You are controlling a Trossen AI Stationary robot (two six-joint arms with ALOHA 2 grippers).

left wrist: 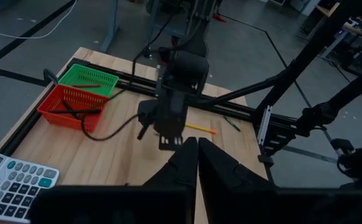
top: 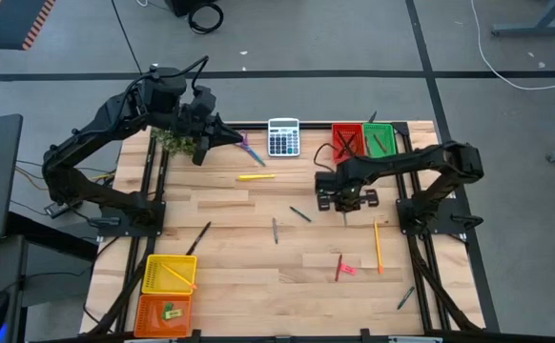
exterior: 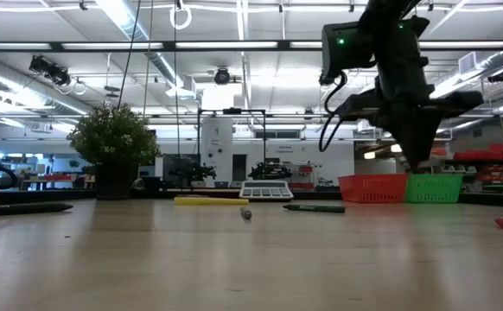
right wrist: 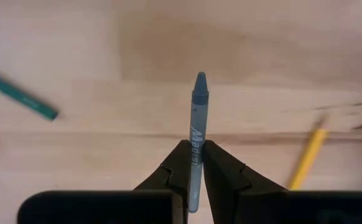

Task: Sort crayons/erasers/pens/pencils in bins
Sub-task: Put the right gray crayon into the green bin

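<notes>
A blue-grey crayon (right wrist: 197,137) sits clamped between the right gripper's (right wrist: 194,163) fingers, its long axis running straight out past the fingertips, tip forward, lifted off the surface (top: 249,238) toward the right of centre. The red bin (top: 346,139) and green bin (top: 380,140) stand just beyond it at the far edge, nearer this arm. The left gripper (left wrist: 197,152), fingers together and empty, waits at the far left.
</notes>
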